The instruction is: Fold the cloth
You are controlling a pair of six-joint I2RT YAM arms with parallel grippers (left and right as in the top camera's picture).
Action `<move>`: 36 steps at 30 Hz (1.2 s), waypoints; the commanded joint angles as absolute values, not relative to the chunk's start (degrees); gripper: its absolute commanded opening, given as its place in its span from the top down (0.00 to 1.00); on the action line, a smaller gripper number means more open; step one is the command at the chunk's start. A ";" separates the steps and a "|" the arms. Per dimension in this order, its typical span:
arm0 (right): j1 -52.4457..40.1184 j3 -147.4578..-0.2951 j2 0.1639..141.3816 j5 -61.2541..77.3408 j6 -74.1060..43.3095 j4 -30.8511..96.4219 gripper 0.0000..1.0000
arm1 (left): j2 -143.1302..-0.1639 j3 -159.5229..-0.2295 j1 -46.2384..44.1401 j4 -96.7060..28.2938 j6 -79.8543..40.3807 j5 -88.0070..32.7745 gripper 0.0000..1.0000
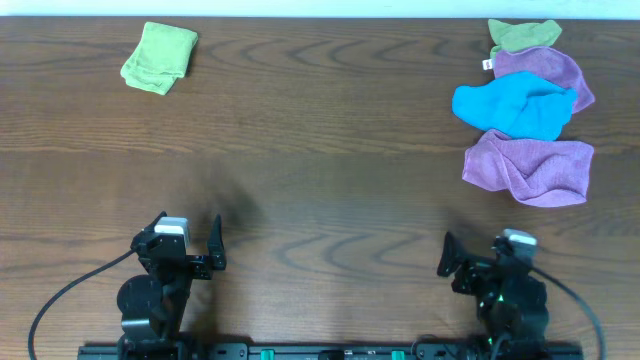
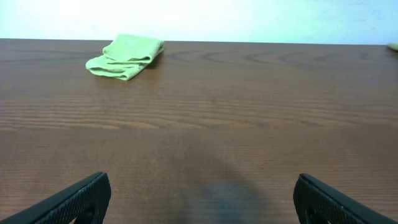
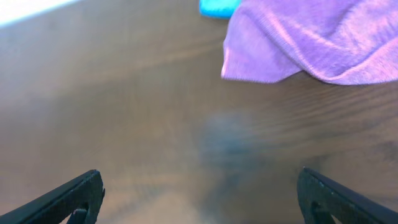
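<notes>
Left claw wide open, empty, lower left | right claw wide open, empty, lower right | purple cloth crumpled, right side, just below blue cloth

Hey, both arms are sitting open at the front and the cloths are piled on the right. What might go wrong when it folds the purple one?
1. The blue cloth touches or overlaps the far edge of the nearer purple cloth, so pulling that out may drag the blue one along.
2. A second purple cloth lies just behind, so the wrong one might get grabbed.
3. The nearer purple cloth is rumpled, so the right gripper may pinch several layers.
</notes>
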State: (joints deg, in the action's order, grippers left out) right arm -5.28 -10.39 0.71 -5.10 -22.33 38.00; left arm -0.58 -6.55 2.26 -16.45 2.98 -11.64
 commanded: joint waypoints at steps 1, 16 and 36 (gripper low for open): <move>-4.89 -10.07 0.32 -9.91 -36.64 34.15 0.01 | -0.23 -5.21 2.66 -16.86 2.61 -11.49 0.05; 7.33 -11.11 9.87 -22.22 -38.96 17.72 0.01 | -0.23 -5.21 2.66 -16.86 2.61 -11.49 0.05; 39.44 -35.20 67.79 7.81 -38.72 9.85 0.01 | -0.23 -5.21 2.66 -16.86 2.61 -11.49 0.05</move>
State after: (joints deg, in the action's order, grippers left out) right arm 37.91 -31.33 62.37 1.69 -38.13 9.93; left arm -0.58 -6.55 2.26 -16.45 2.96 -11.64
